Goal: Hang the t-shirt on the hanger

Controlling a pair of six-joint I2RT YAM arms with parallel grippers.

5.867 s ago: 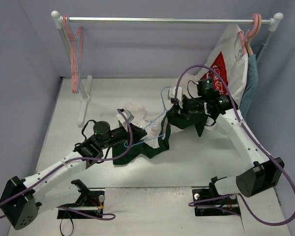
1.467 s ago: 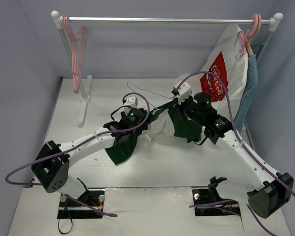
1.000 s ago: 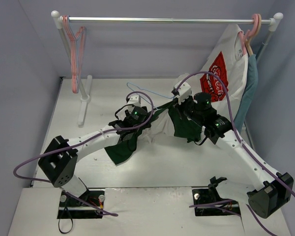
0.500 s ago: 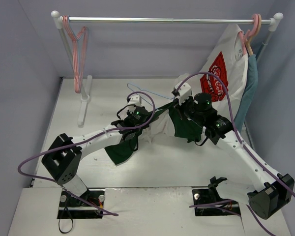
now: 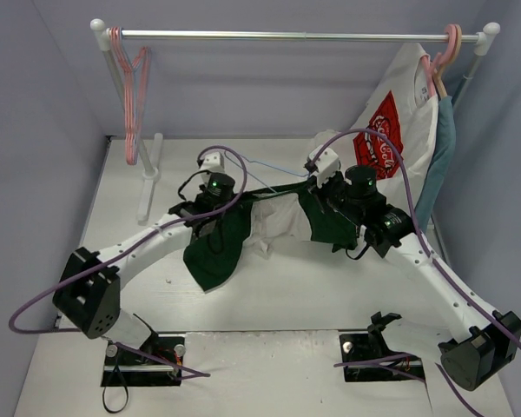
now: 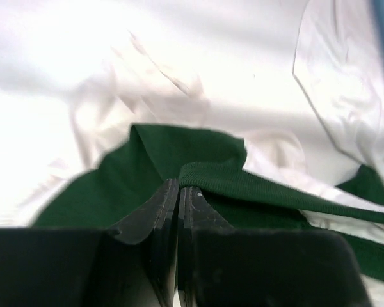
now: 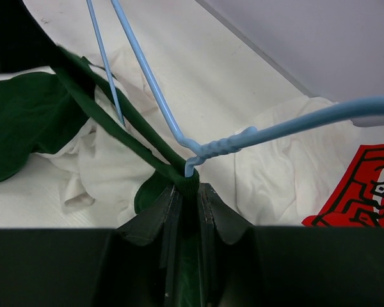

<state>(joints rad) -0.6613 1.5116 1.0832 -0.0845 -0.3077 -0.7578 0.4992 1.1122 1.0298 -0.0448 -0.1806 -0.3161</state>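
Observation:
The white t-shirt with dark green sleeves and collar lies stretched across the table between both grippers. My right gripper [image 5: 317, 191] is shut on its ribbed collar [image 7: 191, 182]. The light-blue wire hanger [image 5: 273, 168] runs from there toward the back left. In the right wrist view the hanger's twisted neck [image 7: 221, 147] sits just above my shut gripper [image 7: 189, 192], its wire end going into the collar. My left gripper [image 5: 227, 201] is shut at the collar's other end. In the left wrist view the green collar [image 6: 243, 185] meets the closed fingertips [image 6: 179, 185].
The white body of the t-shirt lies between its green sleeves. A white t-shirt with a red logo [image 5: 391, 122] and a teal garment [image 5: 443, 148] hang at the rail's [image 5: 295, 36] right end. Pink hangers [image 5: 135, 95] hang at its left end.
My left gripper has moved back and to the left, drawing the green collar taut away from the right gripper. The right gripper has stayed in place with the collar and hanger.

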